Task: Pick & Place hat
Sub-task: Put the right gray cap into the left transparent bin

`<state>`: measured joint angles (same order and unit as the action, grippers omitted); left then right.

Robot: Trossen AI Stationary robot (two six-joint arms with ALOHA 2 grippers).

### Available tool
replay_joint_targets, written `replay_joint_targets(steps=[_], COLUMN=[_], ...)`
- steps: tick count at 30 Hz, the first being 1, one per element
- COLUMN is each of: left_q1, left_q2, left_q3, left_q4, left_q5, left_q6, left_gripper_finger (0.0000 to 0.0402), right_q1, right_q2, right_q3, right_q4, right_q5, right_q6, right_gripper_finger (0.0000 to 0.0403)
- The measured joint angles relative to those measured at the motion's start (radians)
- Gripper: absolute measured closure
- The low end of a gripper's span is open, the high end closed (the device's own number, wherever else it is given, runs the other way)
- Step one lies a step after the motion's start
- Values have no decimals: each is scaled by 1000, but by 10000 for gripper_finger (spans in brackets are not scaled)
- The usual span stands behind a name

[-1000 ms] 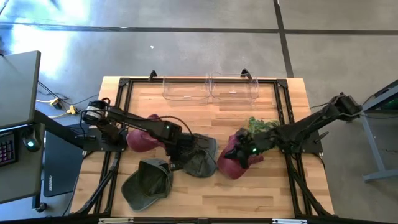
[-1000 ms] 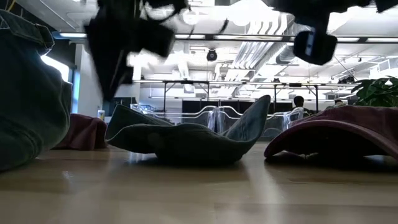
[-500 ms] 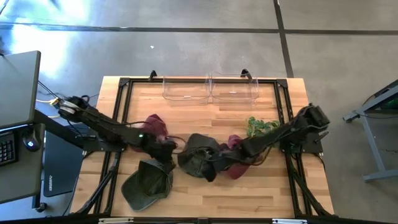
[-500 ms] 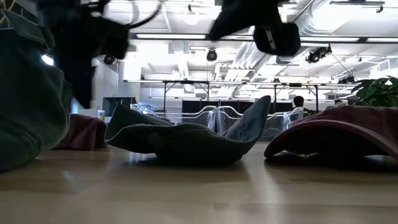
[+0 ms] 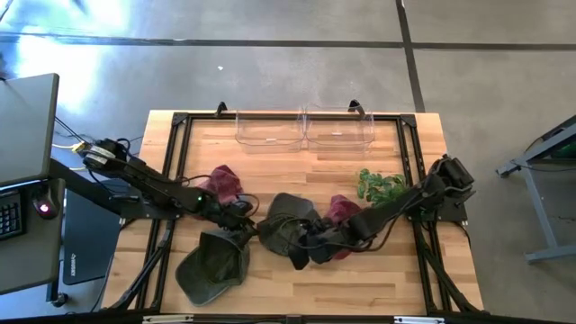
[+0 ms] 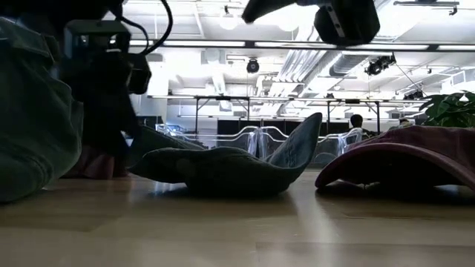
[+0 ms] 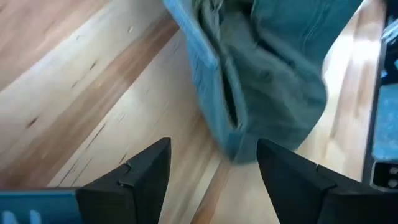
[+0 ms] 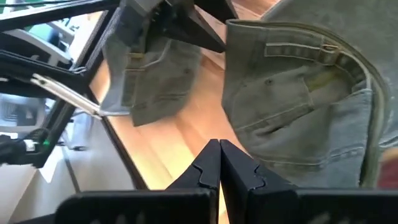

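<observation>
Several hats lie on the wooden table. A dark green hat (image 5: 286,225) sits upside down in the middle (image 6: 223,167). A lighter green hat (image 5: 214,265) lies toward the near left edge. One maroon hat (image 5: 224,183) is behind my left arm, and another (image 5: 340,210) lies partly under my right arm. My left gripper (image 5: 238,218) is open and low between the two green hats, with green fabric (image 7: 267,81) just ahead of its fingers (image 7: 211,162). My right gripper (image 8: 219,155) is shut well above the dark green hat's near rim (image 8: 298,106). My right gripper's shut fingers (image 8: 208,163) slant down from the table's right side at the dark green hat's near edge (image 8: 249,146). They do not touch it. My left gripper touches nothing.
Two clear plastic bins (image 5: 270,128) (image 5: 340,126) stand at the far edge. A small green plant (image 5: 378,184) stands right of the middle, beside my right arm. Bare wood shows along the near edge (image 5: 360,288) and between the hats and the bins.
My left gripper has stayed low between the two green hats. My right gripper has moved from over the right maroon hat toward the left and the near edge, ending above the dark green hat. The hats have stayed put.
</observation>
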<state>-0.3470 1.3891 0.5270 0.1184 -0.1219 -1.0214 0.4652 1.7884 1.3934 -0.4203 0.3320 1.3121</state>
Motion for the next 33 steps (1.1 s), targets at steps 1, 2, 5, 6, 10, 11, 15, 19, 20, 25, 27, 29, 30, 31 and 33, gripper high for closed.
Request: replay_joint_targets(steps=[1,2,5,6,10,11,15,19,20,25,27,29,30,31,33], left_q1=[0,0,0,0,0,0,0,0,0,0,0,0,0,0,0], left_q2=[5,13,34,42,56,56,52,26,22,21,21,21,21,17,-8], left_q3=[0,0,0,0,0,1,8,33,40,74,79,83,84,84,82], left_q4=[10,22,36,54,111,125,147,148,141,143,141,144,146,144,129], left_q5=[-6,-6,-32,-43,-47,-47,-62,-61,-61,-63,-60,-60,-61,-62,-65], left_q6=[0,0,-5,-5,-5,-5,-10,-14,-15,-2,0,0,0,-2,-4], left_gripper_finger=[178,184,211,222,277,294,379,382,381,396,395,393,394,395,398], right_q1=[-4,-8,-20,-24,-41,-45,-56,-65,-68,-90,-100,-106,-109,-112,-115], right_q2=[3,3,3,4,11,21,88,152,166,228,260,290,302,314,331], right_q3=[0,0,0,0,0,0,0,0,0,0,0,0,0,0,0], right_q4=[10,18,30,31,34,34,55,71,77,146,165,168,168,167,184], right_q5=[1,2,11,16,27,24,-41,-48,-44,-22,-23,-41,-56,-72,-105], right_q6=[0,1,1,1,-1,-1,-8,-9,-10,-17,-18,-19,-19,-19,-38], right_gripper_finger=[402,402,402,402,402,402,402,403,403,403,403,403,403,403,403])
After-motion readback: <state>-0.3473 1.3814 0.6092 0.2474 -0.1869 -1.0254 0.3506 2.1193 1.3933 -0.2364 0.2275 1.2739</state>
